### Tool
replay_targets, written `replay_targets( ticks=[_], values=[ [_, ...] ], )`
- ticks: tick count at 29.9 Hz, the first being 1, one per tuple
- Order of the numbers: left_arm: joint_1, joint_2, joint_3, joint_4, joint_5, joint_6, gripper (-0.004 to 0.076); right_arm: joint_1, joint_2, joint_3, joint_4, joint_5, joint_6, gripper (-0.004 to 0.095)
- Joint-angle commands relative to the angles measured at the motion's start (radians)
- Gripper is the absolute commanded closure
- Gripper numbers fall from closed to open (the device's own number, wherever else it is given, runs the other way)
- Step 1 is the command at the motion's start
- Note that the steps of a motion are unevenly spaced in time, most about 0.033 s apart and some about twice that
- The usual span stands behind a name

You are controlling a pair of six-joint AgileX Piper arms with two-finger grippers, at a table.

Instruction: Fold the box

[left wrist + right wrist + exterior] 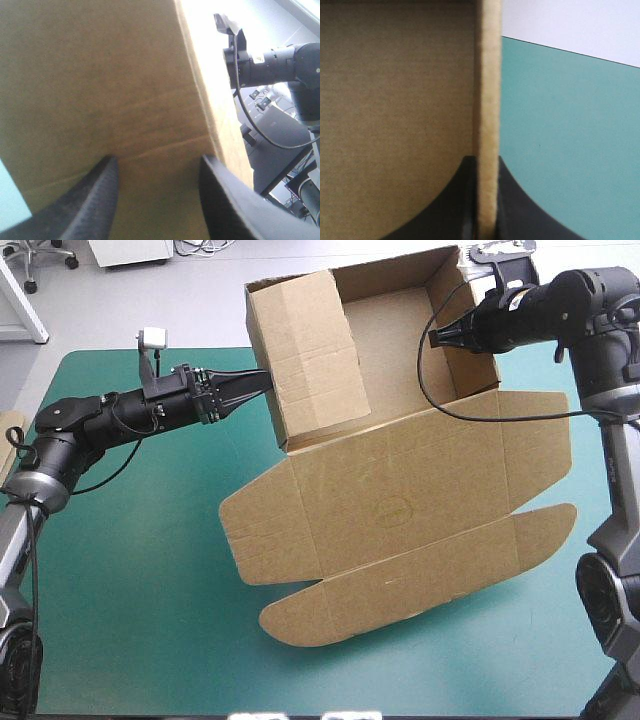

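Observation:
The brown box (400,505) lies on the table with its lid panel and flaps flat toward the front. Its tray part (395,325) stands at the far side with walls raised. The tall left wall (305,350) leans up and inward. My left gripper (258,380) is at the outer face of that wall. In the left wrist view the gripper (157,165) is open, its fingers apart, with brown board (100,80) filling the space ahead. My right gripper (440,338) reaches in from the right. It is shut on the top edge of the right wall (488,100), one finger on each side.
The teal-green cover (130,570) lies bare at the left and along the front of the table. A thin edge of more brown board (10,422) shows at the table's left edge. The box's front flaps reach near the right arm's base.

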Motion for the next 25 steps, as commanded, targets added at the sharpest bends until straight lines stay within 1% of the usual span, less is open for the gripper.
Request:
replay_targets(
  ticks=[1, 7, 12, 16, 19, 21, 25],
  values=[
    [-0.012, -0.042, -0.058, -0.096, 0.082, -0.031, 0.0353, 0.003, -0.049, -0.023, 0.070, -0.001, 0.020, 0.0926],
    [-0.012, -0.042, -0.104, -0.096, 0.077, -0.042, 0.0352, 0.003, -0.049, -0.022, 0.068, -0.001, 0.034, 0.0926],
    [-0.012, -0.042, -0.125, -0.096, 0.027, -0.067, 0.0352, 0.003, -0.049, -0.022, 0.068, -0.003, 0.038, 0.0926],
    [-0.025, -0.042, -0.125, -0.054, -0.065, -0.112, 0.0344, 0.005, -0.049, -0.022, 0.072, -0.001, 0.048, 0.0926],
    [-0.057, -0.042, -0.125, -0.042, -0.108, -0.118, 0.0337, 0.005, -0.049, -0.022, 0.066, -0.001, 0.060, 0.0919],
    [-0.084, -0.042, -0.129, 0.010, -0.152, -0.144, 0.0334, 0.005, -0.048, -0.022, 0.058, -0.001, 0.065, 0.0918],
    [-0.149, -0.042, -0.162, 0.231, -0.321, -0.263, 0.0334, 0.005, -0.044, -0.022, 0.052, -0.001, 0.076, 0.0918]
  ],
)
